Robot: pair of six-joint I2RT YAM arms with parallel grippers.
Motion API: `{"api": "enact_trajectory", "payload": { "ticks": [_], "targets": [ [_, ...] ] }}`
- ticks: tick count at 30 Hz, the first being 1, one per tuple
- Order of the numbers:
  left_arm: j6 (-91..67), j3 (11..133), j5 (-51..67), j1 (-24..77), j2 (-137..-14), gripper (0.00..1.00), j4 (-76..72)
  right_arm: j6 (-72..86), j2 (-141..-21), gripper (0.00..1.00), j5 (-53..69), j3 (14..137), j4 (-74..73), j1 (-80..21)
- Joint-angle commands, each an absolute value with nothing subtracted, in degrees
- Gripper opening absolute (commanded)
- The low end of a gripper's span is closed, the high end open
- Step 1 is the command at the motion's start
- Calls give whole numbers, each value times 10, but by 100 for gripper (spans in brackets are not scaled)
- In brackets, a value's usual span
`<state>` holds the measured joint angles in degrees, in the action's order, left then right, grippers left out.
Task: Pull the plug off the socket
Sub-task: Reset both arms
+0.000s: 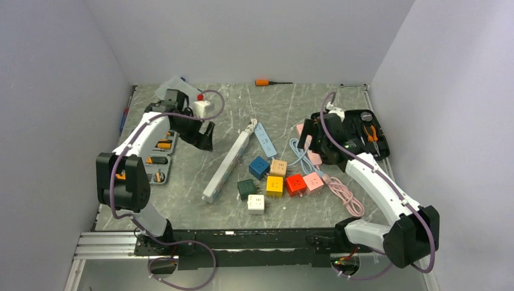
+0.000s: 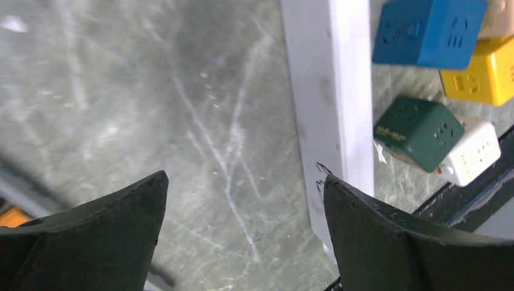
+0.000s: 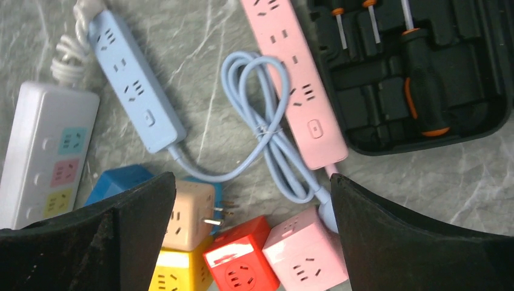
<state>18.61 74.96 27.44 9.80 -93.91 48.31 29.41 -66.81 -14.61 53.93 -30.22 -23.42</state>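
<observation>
1. Nearest you sits a white cube socket (image 1: 256, 203), with a dark green cube (image 2: 418, 130) touching it just behind. To their right run a yellow cube (image 1: 274, 185), a red cube (image 3: 239, 264) and a pink cube (image 3: 303, 254).
2. Here's your target: the pale blue plug (image 3: 325, 209) sits tight against the pink cube's upper corner. It looks pushed in, though your right finger hides part of the joint. Its blue cord (image 3: 260, 130) loops back to the blue power strip (image 3: 136, 97).
3. Your right gripper (image 3: 251, 182) hovers over that cluster, fingers spread wide, holding nothing.
4. Your left gripper (image 2: 242, 182) is just as wide and empty, over bare table (image 2: 151, 91) just beside the long white power strip (image 2: 330, 91).
5. Further back sit a blue cube (image 2: 424, 30) and a beige cube (image 3: 188, 212), the beige one's prongs bare.
6. Beyond are the black tool case (image 3: 467, 115) on the right and an orange screwdriver (image 1: 265, 82) by the back wall.
</observation>
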Motion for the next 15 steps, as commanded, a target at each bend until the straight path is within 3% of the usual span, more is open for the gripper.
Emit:
{"api": "enact_trajectory", "payload": {
  "ticks": [1, 10, 15],
  "targets": [
    [164, 814, 307, 37, -925, 99, 477, 293, -655, 100, -111, 552, -274, -184],
    [144, 759, 292, -38, -920, 99, 414, 338, -665, 100, -274, 560, -306, -150],
    [110, 747, 298, -75, -917, 99, 381, 314, -637, 100, -301, 487, -207, -144]
  ]
}}
